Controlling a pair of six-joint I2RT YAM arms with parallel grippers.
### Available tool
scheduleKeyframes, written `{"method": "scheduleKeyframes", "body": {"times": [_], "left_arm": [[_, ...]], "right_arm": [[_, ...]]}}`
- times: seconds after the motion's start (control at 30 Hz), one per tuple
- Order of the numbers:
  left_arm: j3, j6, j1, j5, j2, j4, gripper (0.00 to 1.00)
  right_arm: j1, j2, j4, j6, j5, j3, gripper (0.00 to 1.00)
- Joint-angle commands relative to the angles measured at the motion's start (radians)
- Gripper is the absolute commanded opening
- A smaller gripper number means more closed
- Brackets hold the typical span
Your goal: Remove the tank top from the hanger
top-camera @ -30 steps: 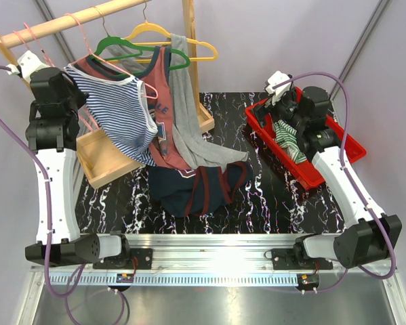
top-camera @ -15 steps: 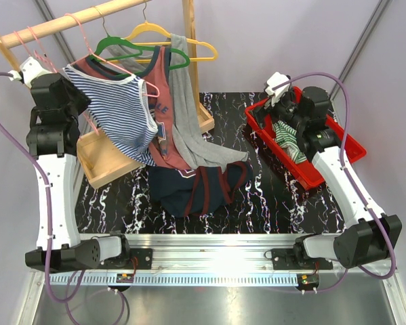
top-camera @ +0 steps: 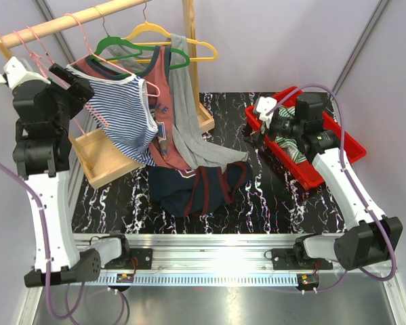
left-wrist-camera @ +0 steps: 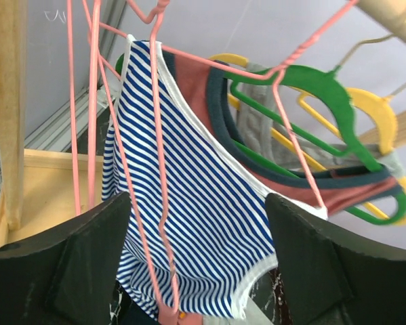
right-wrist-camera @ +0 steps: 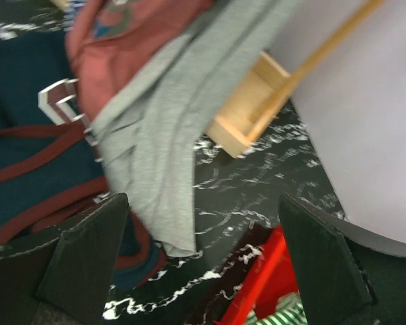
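A blue-and-white striped tank top (top-camera: 125, 115) (left-wrist-camera: 203, 203) hangs on a pink wire hanger (top-camera: 93, 108) (left-wrist-camera: 158, 169) at the left end of the wooden rail (top-camera: 67, 24). My left gripper (top-camera: 70, 78) (left-wrist-camera: 196, 271) is raised beside it and open. The pink wire and the striped cloth show in the gap between its fingers (left-wrist-camera: 67, 264), and nothing is gripped. Behind hang a maroon top (top-camera: 165, 122) on a green hanger (top-camera: 131, 49) and a grey top (top-camera: 189, 128) (right-wrist-camera: 169, 128) on a yellow hanger (top-camera: 169, 34). My right gripper (top-camera: 260, 125) (right-wrist-camera: 203, 271) stands open and empty at the red bin's left rim.
A navy garment (top-camera: 189, 189) (right-wrist-camera: 26, 135) lies heaped on the black marbled table. The red bin (top-camera: 304, 172) at the right holds a green-and-white striped garment (top-camera: 287, 139). The rack's wooden base tray (top-camera: 97, 159) and upright post (top-camera: 189, 40) stand at back left.
My left gripper has opened and lifted slightly and drawn back toward the front. The right wrist has swung left over the bin's edge and now faces the rack.
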Motion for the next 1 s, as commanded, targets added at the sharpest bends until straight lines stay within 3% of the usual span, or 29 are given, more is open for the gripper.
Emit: {"method": "scheduleKeyframes", "body": {"times": [0.0,0.13,0.27,0.53,0.7,0.97], "left_arm": [[0.025,-0.016,0.004,0.063,-0.071,-0.011,0.87],[-0.018,0.038,0.005,0.128,-0.133,-0.030,0.96],[-0.056,0.113,0.005,0.194,-0.214,-0.077,0.99],[-0.243,0.234,0.004,0.200,-0.458,-0.038,0.99],[-0.288,0.284,0.004,0.231,-0.579,-0.002,0.99],[-0.306,0.311,0.004,0.278,-0.651,0.059,0.99]], "right_arm": [[0.009,0.004,-0.198,-0.241,-0.195,-0.008,1.00],[0.081,0.053,-0.333,-0.462,-0.194,-0.028,1.00],[0.161,0.141,-0.387,-0.583,-0.175,-0.041,1.00],[0.334,0.276,-0.202,-0.525,-0.056,-0.093,1.00],[0.376,0.401,-0.092,-0.386,0.018,-0.036,1.00],[0.386,0.461,-0.068,-0.360,0.053,-0.042,0.92]]}}
